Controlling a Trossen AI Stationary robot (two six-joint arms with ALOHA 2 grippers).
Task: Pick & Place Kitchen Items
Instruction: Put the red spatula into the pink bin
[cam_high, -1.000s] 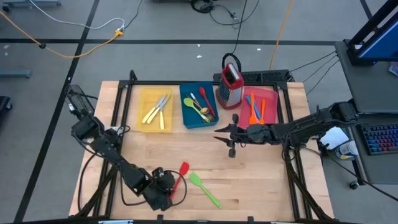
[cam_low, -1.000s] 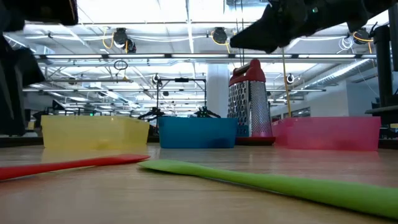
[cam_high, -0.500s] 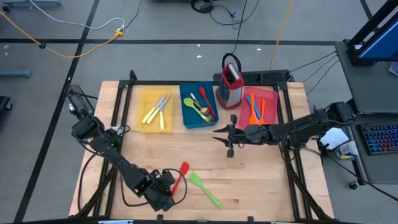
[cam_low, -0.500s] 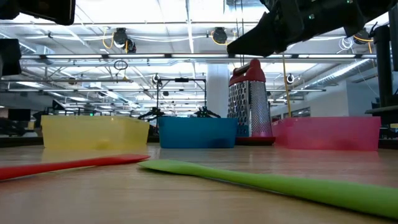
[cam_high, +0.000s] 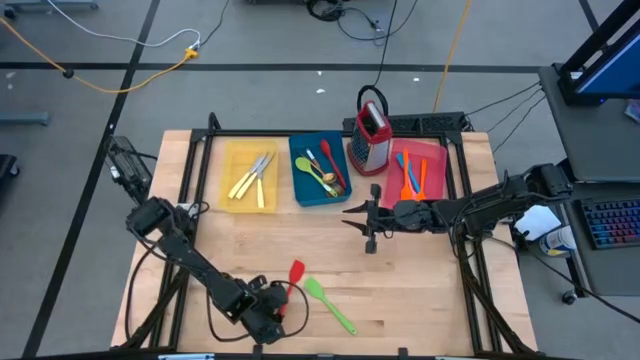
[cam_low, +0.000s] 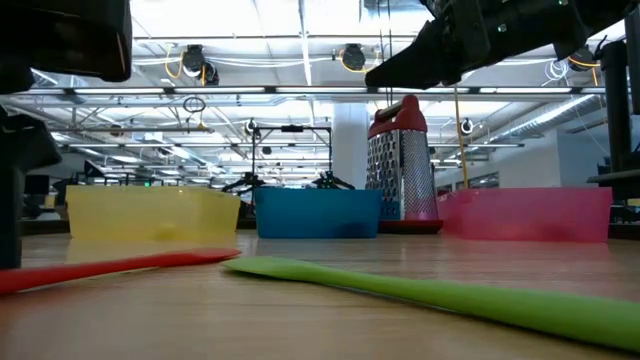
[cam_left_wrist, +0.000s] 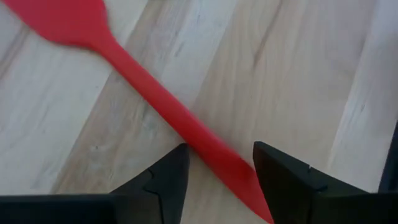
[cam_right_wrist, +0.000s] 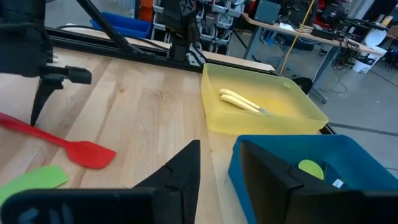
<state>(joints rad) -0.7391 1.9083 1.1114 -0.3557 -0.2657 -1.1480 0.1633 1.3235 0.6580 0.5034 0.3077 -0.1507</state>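
A red spatula (cam_high: 293, 275) lies flat on the wooden table near its front edge, with a green spatula (cam_high: 330, 305) beside it. My left gripper (cam_left_wrist: 219, 149) points down over the red spatula's handle (cam_left_wrist: 205, 140). It is open, one finger on each side of the handle; I see no touch. My right gripper (cam_high: 350, 215) hovers open and level above the table's middle, with nothing between its fingers (cam_right_wrist: 186, 168). Other utensils lie in the yellow tray (cam_high: 228, 165), the blue tray (cam_high: 300, 190) and the pink tray (cam_high: 435, 160).
The three trays stand in a row along the far side, with a red-topped metal grater (cam_high: 372, 135) between the blue and pink ones. Bare wood lies between the trays and the two spatulas. The table's black frame rails run along its edges.
My left gripper has sunk toward the table over the red spatula's handle; in the low view part of the arm now shows lower at the left. The spatulas have not moved.
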